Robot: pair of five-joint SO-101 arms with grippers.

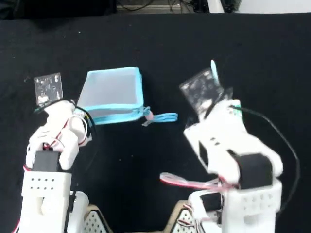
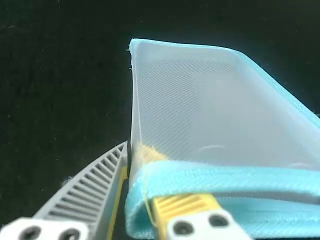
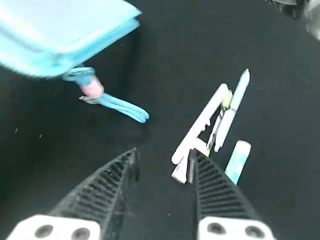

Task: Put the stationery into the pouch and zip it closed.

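Pinching the limp mesh pouch (image 2: pixel 210 110) at its zip corner is the left gripper (image 2: pixel 131 157). The right gripper (image 3: pixel 162 160) is part open over light, stiff, probably slippery pens (image 3: pixel 205 122) beside the pouch's pull strap (image 3: pixel 112 102); grasp them mid-barrel.

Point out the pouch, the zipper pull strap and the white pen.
pouch (image 1: pixel 111 90): high view, middle of its mesh face.
zipper pull strap (image 3: pixel 120 106): right wrist view, blue loop past the pink bead.
white pen (image 3: pixel 199 125): right wrist view, mid-barrel.
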